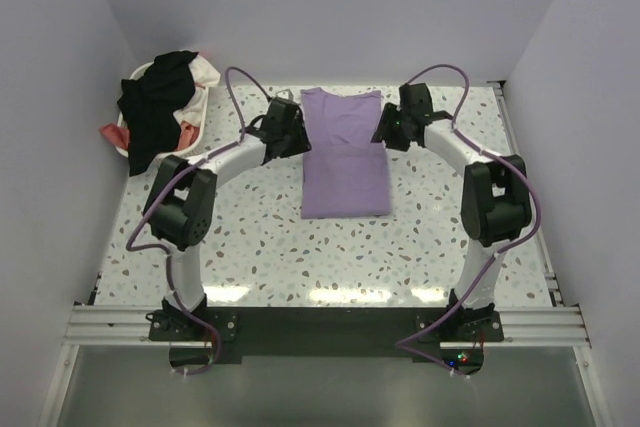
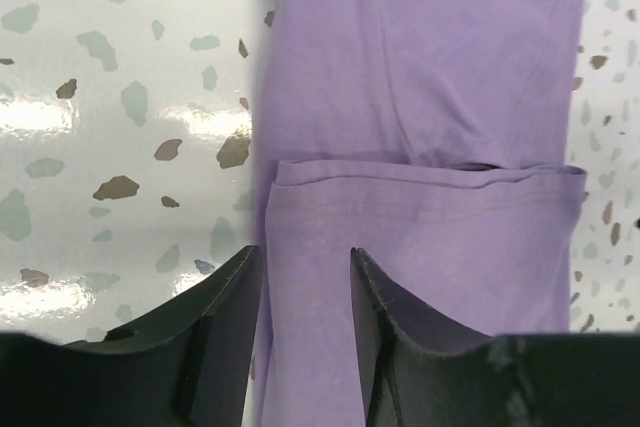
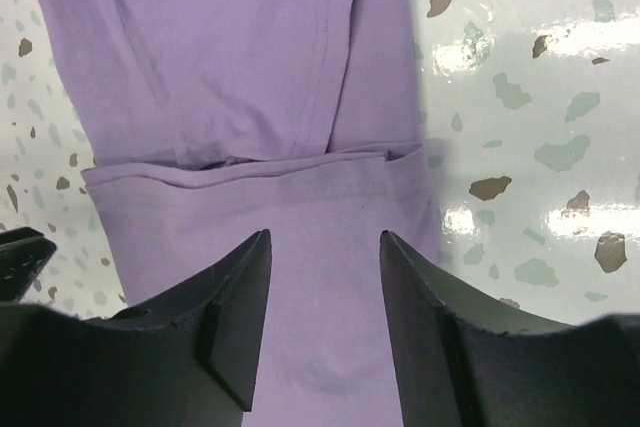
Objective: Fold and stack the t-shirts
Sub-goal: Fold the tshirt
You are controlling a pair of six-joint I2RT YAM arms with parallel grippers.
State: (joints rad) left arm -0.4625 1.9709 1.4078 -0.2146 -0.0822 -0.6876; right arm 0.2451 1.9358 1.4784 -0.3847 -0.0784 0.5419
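Saw the lavender t-shirt flat at the middle of the worktop, near end doubled over. Found left hand and right hand released, empty, above that doubled part. Judged folding midway; needed next a fresh grasp, another fold, then stacking.

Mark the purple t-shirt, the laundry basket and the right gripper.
purple t-shirt [image 1: 345, 182]: top view, folded-over near half.
laundry basket [image 1: 137, 73]: top view, white rim at its far-left side.
right gripper [image 3: 325, 239]: right wrist view, midway between its open fingertips.
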